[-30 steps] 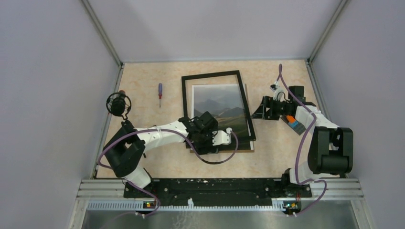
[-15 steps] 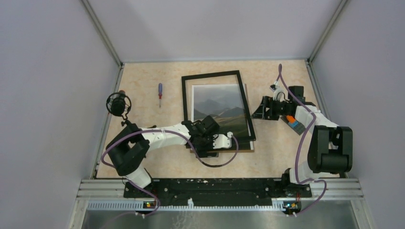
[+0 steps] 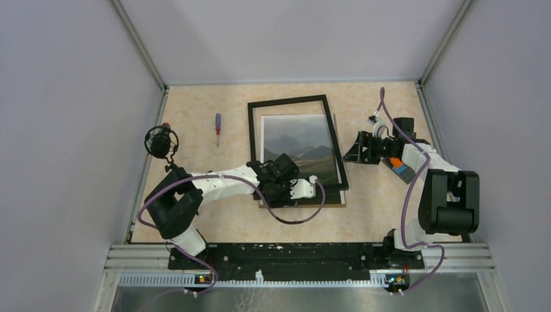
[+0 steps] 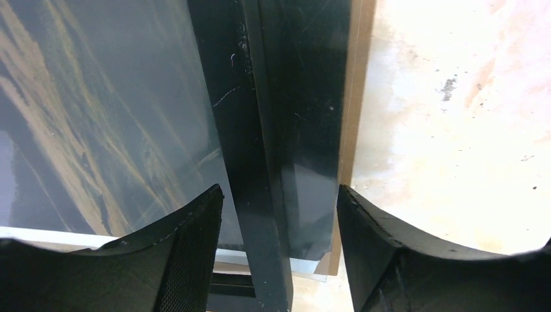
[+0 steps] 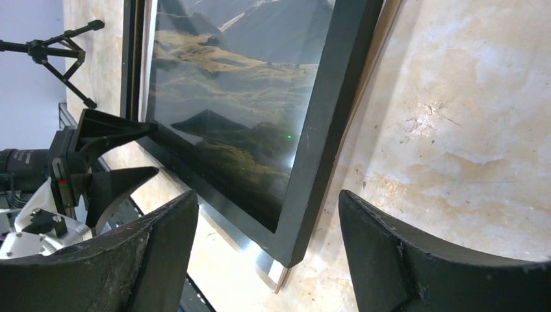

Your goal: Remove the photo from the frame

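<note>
The frame (image 3: 252, 136), a thin black border with a glassy front, lies flat mid-table. Inside it shows the photo (image 3: 299, 140) of grey mountains and green-brown hills. My left gripper (image 3: 284, 193) hangs over the frame's near-left part. In the left wrist view the left gripper (image 4: 279, 192) is open, its fingers either side of a black frame bar (image 4: 260, 195), with the photo (image 4: 97, 117) to the left. My right gripper (image 3: 354, 151) rests at the frame's right side. Seen from its wrist, the right gripper (image 5: 268, 195) is open and faces the frame's corner (image 5: 295, 240).
A brown backing board (image 3: 331, 204) sticks out under the frame's near and right edges, and shows as a brown strip (image 4: 358, 97) in the left wrist view. A screwdriver (image 3: 217, 127) lies left of the frame. A black round stand (image 3: 160, 140) is at the table's left edge.
The left wrist has shifted slightly away from the table's near edge over the frame's lower left part. The right arm and photo have not moved; the frame has slid slightly away from the near edge.
</note>
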### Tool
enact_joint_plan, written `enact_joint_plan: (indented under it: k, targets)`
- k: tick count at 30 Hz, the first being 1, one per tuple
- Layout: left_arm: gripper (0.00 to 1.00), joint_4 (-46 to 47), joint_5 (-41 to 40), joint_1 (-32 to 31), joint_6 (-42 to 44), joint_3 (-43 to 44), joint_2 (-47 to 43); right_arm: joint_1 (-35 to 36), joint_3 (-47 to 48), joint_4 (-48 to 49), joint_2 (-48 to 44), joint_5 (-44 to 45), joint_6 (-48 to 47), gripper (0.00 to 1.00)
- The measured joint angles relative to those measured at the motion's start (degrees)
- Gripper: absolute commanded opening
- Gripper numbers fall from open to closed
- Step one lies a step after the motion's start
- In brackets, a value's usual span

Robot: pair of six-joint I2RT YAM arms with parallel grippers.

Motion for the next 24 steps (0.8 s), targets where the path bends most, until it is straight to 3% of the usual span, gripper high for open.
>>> enact_joint_plan:
  k: [6,19,24]
  targets:
    - [0.63,-0.22,0.28,2.25,0.13,1.64,0.66,-0.07,0.00,0.02,0.17,-0.13,0.00,0.77]
    - [0.61,1.09,0.66,5.49,0.28,4.68,4.72,-0.44,0.00,0.13,0.94,-1.33,0.00,0.77]
    - [0.72,2.82,0.57,7.80,0.28,6.16,6.01,-0.48,0.00,0.15,0.94,-1.55,-0.22,0.77]
